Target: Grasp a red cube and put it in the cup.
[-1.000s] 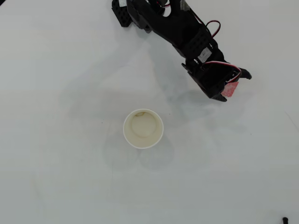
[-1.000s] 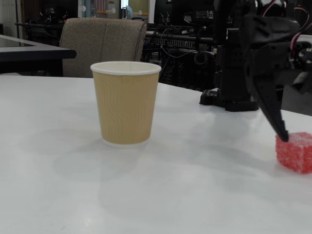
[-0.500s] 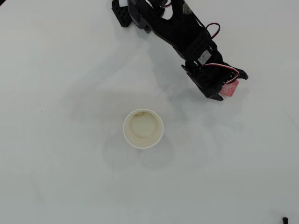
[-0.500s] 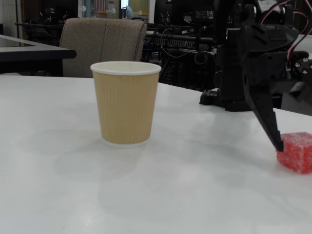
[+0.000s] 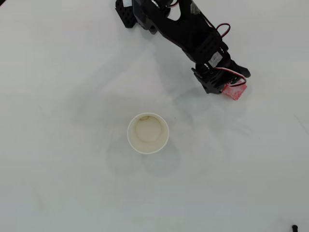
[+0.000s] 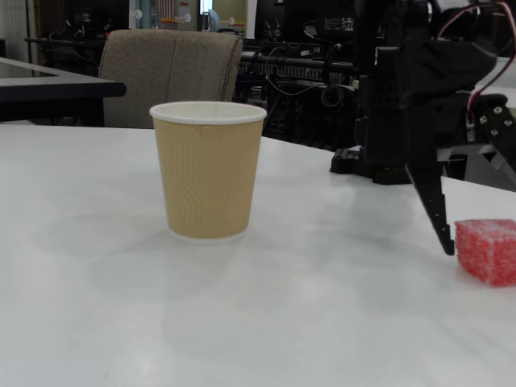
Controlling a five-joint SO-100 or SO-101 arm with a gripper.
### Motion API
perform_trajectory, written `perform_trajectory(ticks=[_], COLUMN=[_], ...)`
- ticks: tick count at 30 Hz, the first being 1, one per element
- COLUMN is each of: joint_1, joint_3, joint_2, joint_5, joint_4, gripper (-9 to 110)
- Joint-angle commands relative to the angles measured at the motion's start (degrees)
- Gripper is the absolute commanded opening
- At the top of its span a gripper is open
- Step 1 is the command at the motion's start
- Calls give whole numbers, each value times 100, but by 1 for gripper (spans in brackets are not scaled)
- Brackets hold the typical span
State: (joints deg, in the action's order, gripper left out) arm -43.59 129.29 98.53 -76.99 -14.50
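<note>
The red cube [image 5: 235,90] lies on the white table, right of and above the cup [image 5: 148,133] in the overhead view. My black gripper [image 5: 229,83] stands open over it, with the cube at its tips and partly under the red-wired jaw. In the fixed view one dark finger [image 6: 435,205] points down with its tip just left of the frosted red cube [image 6: 486,251], a small gap between them. The tan-walled paper cup [image 6: 208,169] stands upright and apart, well to the left. The other finger is mostly hidden in the fixed view.
The arm's black base [image 5: 126,14] sits at the overhead view's top edge. In the fixed view, a chair [image 6: 171,72] and cluttered benches stand behind the table [image 6: 306,322]. A small dark object [image 5: 293,227] lies at the bottom right corner.
The gripper drew back toward the base. Its finger tip went from the cube's top edge down to the cube's left side. The cube stayed nearly in place.
</note>
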Motion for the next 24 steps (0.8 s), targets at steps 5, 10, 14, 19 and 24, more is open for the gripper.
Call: perform_trajectory(ticks=[5,10,14,19,24], joint_1=[35,132,141,149,185], joint_3=[-378,-422,-316,-264,-299], joint_2=[53,44,26,9,0], joint_5=[308,1143,1143,1160,1213], joint_4=[1081,2065,1942,1591,1723], gripper=[34,34,34,34,34])
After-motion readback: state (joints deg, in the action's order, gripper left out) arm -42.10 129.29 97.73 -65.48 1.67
